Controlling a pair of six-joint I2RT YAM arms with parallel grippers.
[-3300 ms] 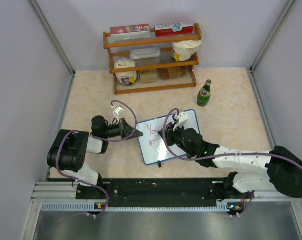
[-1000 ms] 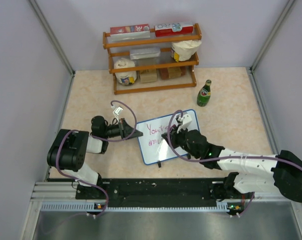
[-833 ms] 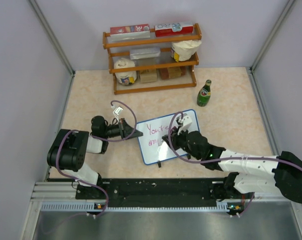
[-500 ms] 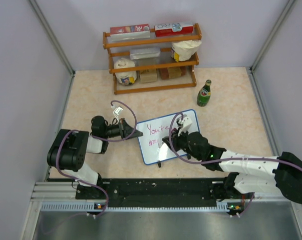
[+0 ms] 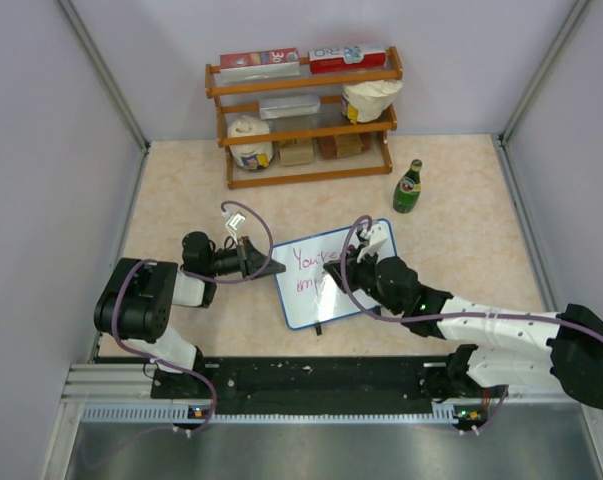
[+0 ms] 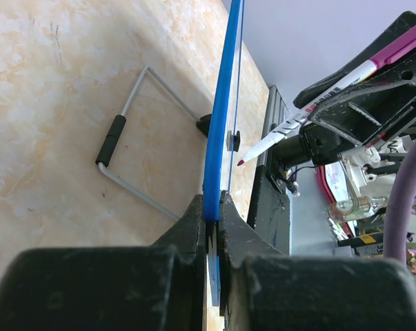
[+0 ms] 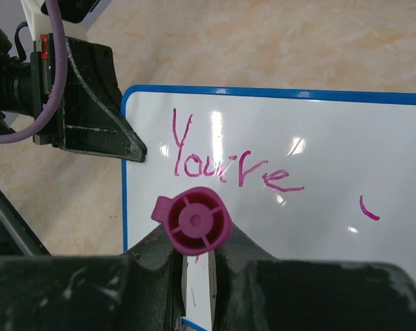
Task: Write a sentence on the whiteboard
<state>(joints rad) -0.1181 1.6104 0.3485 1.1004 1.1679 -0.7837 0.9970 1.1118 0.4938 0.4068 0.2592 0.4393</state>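
The whiteboard (image 5: 303, 300) stands tilted at the table's middle, blue-framed, with "You're" in magenta and a few marks below it. My left gripper (image 5: 272, 270) is shut on its left edge. In the left wrist view its fingers (image 6: 212, 207) clamp the blue frame (image 6: 221, 117). My right gripper (image 5: 335, 272) is shut on a magenta marker (image 7: 194, 221), cap toward the camera, in front of the board face (image 7: 318, 214). In the left wrist view the marker (image 6: 318, 103) points its tip at the board with a small gap. A short stroke (image 7: 369, 208) lies at the right.
A wooden shelf rack (image 5: 303, 115) with boxes and jars stands at the back. A green bottle (image 5: 408, 187) stands right of it. The board's wire stand (image 6: 135, 131) rests on the table behind it. A black rail (image 5: 311, 380) runs along the near edge.
More of "You're" is in view, and the marks on the second line have grown. My right gripper has moved right and a little farther along the board. The left gripper has not moved.
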